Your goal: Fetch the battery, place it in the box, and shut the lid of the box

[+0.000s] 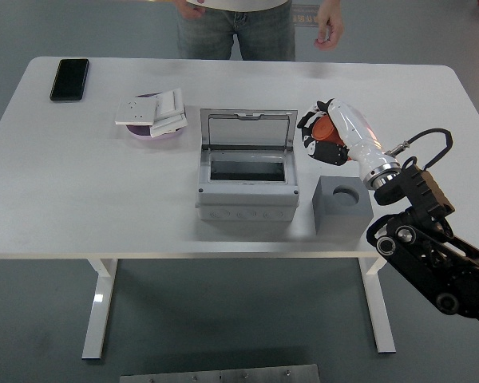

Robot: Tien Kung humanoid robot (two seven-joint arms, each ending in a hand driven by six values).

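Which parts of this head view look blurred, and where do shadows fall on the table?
In the head view, the person's hand at the top edge is slightly smeared. The right robot hand, shut on the orange battery, is reasonably sharp. Lighting is even and soft: the grey box and the grey block cast only faint shadows on the white table, with no strong glare.
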